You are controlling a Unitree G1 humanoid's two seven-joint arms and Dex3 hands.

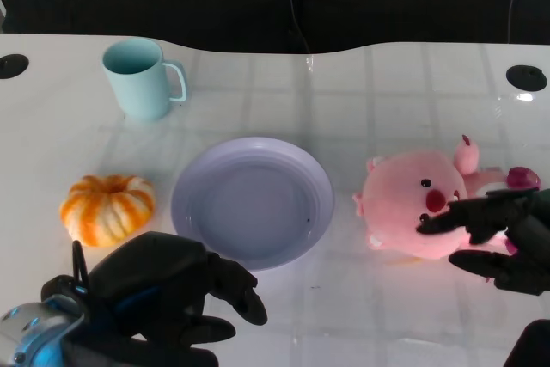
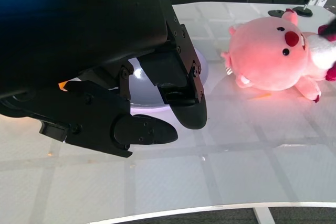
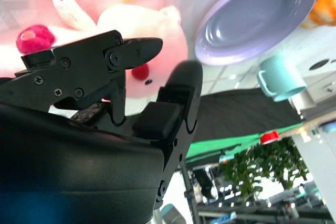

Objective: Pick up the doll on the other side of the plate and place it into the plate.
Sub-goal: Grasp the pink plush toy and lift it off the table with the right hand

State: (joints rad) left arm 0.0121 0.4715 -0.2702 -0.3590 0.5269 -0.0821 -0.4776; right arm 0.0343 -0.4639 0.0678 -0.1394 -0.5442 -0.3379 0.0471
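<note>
- Left hand (image 1: pixel 163 294): nearest the camera at the lower left of the head view, resting low over the white table (image 1: pixel 361 315) just in front of the plate; its fingers are curled inward and hold nothing. The left wrist view shows the same curled fingers (image 2: pixel 178 95) with the plate's rim behind them.
- Right hand (image 1: pixel 503 234): at the lower right of the head view, fingers spread apart and reaching toward the doll; 1 fingertip lies over the doll's face, the others sit just below its body. Whether they press on the plush cannot be told; nothing is gripped. The right wrist view shows the fingers (image 3: pixel 131 53) parted, with the doll beyond them.
- Plate (image 1: pixel 193 212): round, lavender, at the table's centre, with nothing in it.
- Doll (image 1: pixel 412 204): pink plush animal with black eyes and a red nose, lying on the table to the right of the plate, apart from its rim.
- Orange-and-white pumpkin toy (image 1: pixel 107 206): on the table to the left of the plate, near its rim.
- Mug (image 1: pixel 142 79): pale teal, upright, handle to the right, farthest back, beyond the plate's left side.
</note>
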